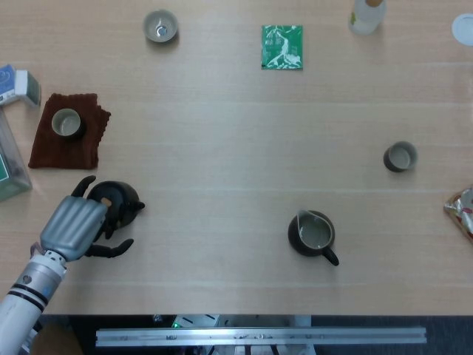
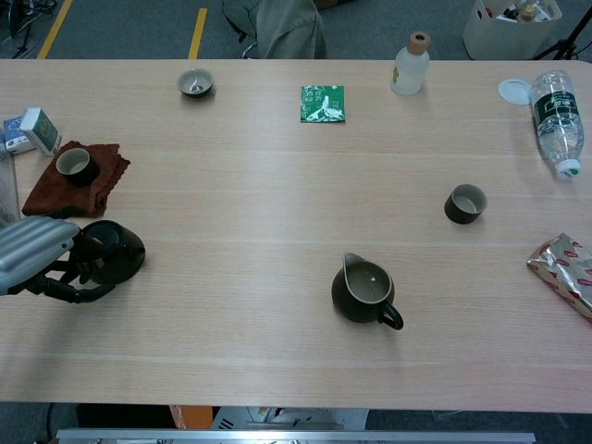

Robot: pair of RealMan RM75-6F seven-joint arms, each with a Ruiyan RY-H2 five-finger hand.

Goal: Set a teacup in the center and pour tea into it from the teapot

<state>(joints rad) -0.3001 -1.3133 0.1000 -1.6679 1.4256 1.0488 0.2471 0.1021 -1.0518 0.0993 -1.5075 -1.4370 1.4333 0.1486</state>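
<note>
Light wooden table (image 1: 222, 148), long grain running left to right, carries everything.

Left hand (image 1: 74, 228), silver-grey back with black fingers (image 1: 114, 250), sits at the near left edge of the table. Fingers curl around the dark teapot (image 1: 118, 200) from its near side; in the chest view the hand (image 2: 35, 254) covers the pot's left flank and black fingertips wrap under it. Contact looks made, but whether the grip is firm I cannot tell. Right hand not seen in either view.

Teapot: small, round, dark glossy body, lid with a pale spot on top, sitting upright on the table directly at the hand's fingers.

Brown cloth (image 1: 70, 144), just beyond the hand, bears a dark teacup (image 1: 66, 123) with pale inside. Beyond the cloth and left, a small white-and-blue box (image 1: 18, 85).

Well to the hand's right, dark pitcher (image 1: 312, 234) with spout and handle, pale grey inside. Further right and beyond it, a second dark teacup (image 1: 400, 157), upright. Far right edge, a crumpled foil packet (image 2: 564, 273).

Far side of the table from the hand: a grey cup (image 1: 160, 26), a green sachet (image 1: 281, 47) lying flat, a small corked bottle (image 2: 409, 65), a plastic water bottle (image 2: 555, 109) on its side, a white lid (image 2: 514, 91) beside it.

Bare tabletop lies between teapot and pitcher.
</note>
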